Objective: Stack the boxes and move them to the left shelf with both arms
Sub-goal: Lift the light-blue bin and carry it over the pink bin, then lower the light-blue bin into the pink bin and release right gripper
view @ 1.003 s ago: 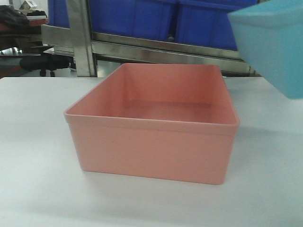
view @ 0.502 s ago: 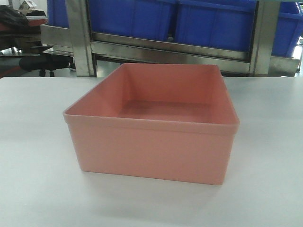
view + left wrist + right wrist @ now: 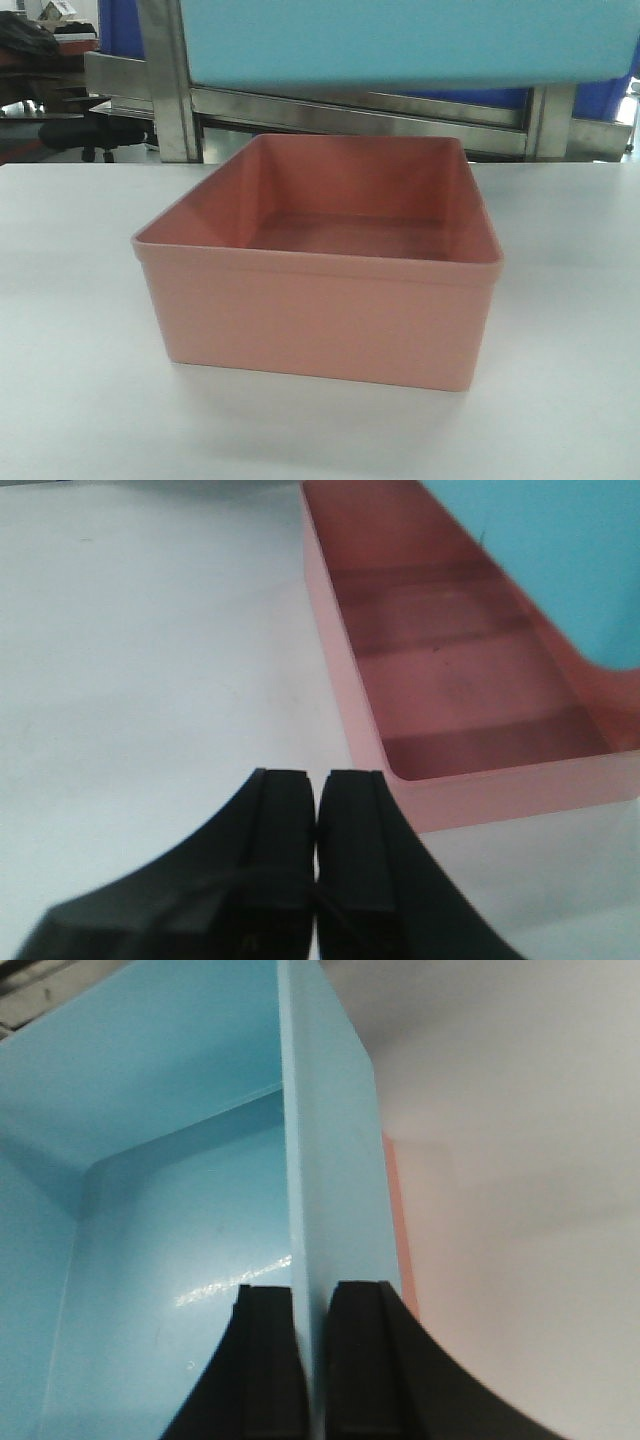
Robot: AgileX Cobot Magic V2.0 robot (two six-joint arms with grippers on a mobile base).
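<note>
While the right gripper (image 3: 312,1295) is clenched on 1 side wall of the light blue bin (image 3: 180,1210), with 1 finger inside and 1 outside, the left gripper (image 3: 318,780) hangs over the table (image 3: 130,660) with its 2 pads pressed together on nothing. It sits just beside the near corner of the pink bin (image 3: 450,680).

There are 2 bins of the task in view, 1 pink and 1 light blue. The pink bin (image 3: 320,300) stands upright and empty on the table (image 3: 70,300). The light blue bin (image 3: 400,40) is held in the air above it, apart from its rim, and spans most of the top of the front view.

Half a second ago the light blue bin was out of the front view altogether, and 1 second ago it showed only at the top right corner. The pink bin has not moved.

Behind the table runs a steel frame (image 3: 165,90). The light blue bin hides most of what sits on it, so only slivers of dark blue bins (image 3: 605,95) show, perhaps 2. A dark office chair (image 3: 95,132) stands at far left.
</note>
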